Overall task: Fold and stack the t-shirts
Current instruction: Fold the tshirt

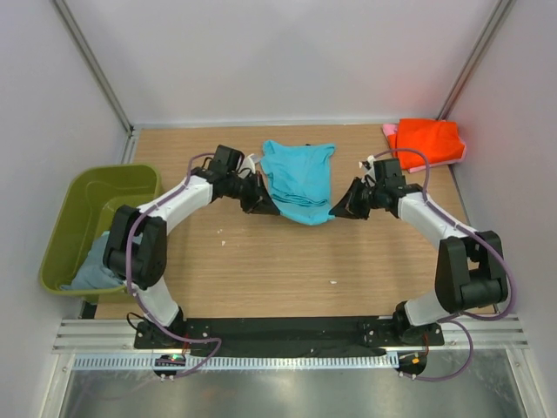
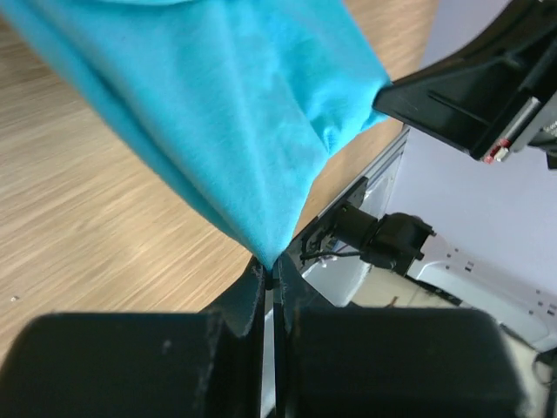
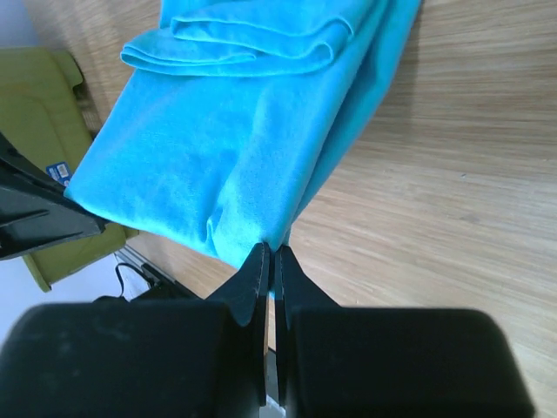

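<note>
Black fingertips of the left gripper (image 2: pixel 271 268) and right gripper (image 3: pixel 271 254) are each pressed flat together on a near corner of the turquoise t-shirt (image 1: pixel 298 178).

From each wrist the jaws show only a hairline slit, with soft, matte cloth fanning out of it in smooth creases. That edge is clear of the table (image 1: pixel 278 261). The shirt sits mid-table toward the far side, between the two arms, doubled over with rolled layered hems toward its near end. From overhead, the dark gripper bodies hide both pinch points. On the far right corner lies the orange-red t-shirt (image 1: pixel 425 141), folded into a block, with only a sliver of the pink t-shirt (image 1: pixel 388 130) peeking from beneath it. The grey-blue t-shirt (image 1: pixel 90 273) is crumpled in the glossy olive bin (image 1: pixel 87 185), partly behind the left elbow.
</note>
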Robot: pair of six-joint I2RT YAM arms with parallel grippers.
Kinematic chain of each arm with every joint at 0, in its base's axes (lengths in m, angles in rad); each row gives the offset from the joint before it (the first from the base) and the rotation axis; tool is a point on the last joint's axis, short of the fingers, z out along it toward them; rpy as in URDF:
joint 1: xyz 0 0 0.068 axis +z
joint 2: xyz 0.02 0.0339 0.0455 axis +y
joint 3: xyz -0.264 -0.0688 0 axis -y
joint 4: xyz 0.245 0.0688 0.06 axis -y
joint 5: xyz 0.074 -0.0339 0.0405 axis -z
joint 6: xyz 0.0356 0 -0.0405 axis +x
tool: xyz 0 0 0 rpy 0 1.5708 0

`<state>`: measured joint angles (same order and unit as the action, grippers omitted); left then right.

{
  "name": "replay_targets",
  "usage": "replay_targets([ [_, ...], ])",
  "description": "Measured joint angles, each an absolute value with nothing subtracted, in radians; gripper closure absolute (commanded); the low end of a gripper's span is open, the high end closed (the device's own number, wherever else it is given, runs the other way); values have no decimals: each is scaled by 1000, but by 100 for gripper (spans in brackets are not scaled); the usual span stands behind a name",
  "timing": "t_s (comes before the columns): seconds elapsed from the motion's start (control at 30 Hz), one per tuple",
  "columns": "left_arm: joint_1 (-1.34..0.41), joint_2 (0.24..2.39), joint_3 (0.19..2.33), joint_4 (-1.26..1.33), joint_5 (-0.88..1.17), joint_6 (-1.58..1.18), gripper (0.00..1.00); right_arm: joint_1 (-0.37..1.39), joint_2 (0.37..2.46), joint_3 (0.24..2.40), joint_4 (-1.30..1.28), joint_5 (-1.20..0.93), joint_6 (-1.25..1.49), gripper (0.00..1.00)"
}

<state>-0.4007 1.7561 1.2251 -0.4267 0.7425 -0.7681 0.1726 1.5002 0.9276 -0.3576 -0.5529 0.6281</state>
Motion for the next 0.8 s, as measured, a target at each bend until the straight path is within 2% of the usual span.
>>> replay_targets([
  [0.5, -410, 1684, 1267, -536, 697, -659, 100, 172, 1441, 1046, -467, -549, 555, 98],
  [0.8, -371, 1775, 1481, -547, 696, -646, 100, 172, 1591, 1233, -453, -546, 547, 99],
])
